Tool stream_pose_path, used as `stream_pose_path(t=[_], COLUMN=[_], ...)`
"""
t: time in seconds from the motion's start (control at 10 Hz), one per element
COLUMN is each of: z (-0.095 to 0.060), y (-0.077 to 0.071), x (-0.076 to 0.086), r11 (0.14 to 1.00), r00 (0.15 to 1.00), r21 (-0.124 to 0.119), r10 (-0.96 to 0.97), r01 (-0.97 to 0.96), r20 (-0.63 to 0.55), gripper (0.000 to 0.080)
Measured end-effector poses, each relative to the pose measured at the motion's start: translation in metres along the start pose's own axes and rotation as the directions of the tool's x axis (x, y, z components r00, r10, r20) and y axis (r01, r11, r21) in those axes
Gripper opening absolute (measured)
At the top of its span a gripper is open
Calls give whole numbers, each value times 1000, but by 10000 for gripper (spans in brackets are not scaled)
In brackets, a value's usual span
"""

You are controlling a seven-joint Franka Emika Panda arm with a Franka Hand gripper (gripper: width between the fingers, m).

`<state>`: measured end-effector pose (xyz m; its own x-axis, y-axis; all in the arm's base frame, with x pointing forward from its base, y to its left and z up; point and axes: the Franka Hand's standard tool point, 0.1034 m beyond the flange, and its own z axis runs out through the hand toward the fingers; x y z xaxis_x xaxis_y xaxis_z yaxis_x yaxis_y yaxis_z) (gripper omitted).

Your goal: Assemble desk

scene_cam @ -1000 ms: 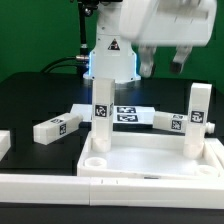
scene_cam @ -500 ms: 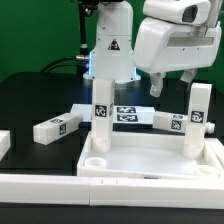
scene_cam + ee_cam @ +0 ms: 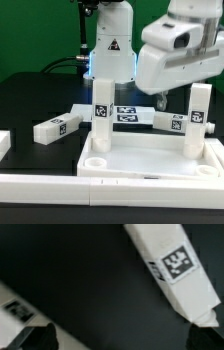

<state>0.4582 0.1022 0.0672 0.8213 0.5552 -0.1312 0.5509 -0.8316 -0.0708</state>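
Observation:
The white desk panel [image 3: 150, 165] lies flat at the front, rim up. Two tagged legs stand upright in its far corners, one on the exterior view's left [image 3: 101, 108] and one on the right [image 3: 199, 115]. A loose leg [image 3: 170, 122] lies on the black table behind the panel; it also shows in the wrist view [image 3: 176, 269]. Another loose leg [image 3: 55, 127] lies further left. My gripper [image 3: 163, 100] hangs above the lying leg, between the two upright ones. In the wrist view the gripper [image 3: 122, 339] is open and empty, its dark fingertips [image 3: 40, 339] wide apart.
The marker board [image 3: 126, 115] lies on the table behind the panel. The white robot pedestal [image 3: 110, 55] stands at the back. A white tagged edge [image 3: 15, 308] shows beside one fingertip in the wrist view; I cannot tell what it is.
The arm has come down and toward the exterior view's right, so the gripper now hangs low over the lying leg. The parts have not moved.

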Motion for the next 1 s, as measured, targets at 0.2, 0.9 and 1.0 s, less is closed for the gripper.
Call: stream_pose_path(t=[0.2, 0.9, 1.0], z=[0, 7, 8], y=[-10, -24, -24], x=[5, 3, 3], r11=[998, 948, 948], r00=[999, 955, 955], r21=[-51, -153, -153], r10=[-34, -291, -291], r01=[34, 278, 278], r20=[7, -66, -66], gripper=[649, 649, 649])
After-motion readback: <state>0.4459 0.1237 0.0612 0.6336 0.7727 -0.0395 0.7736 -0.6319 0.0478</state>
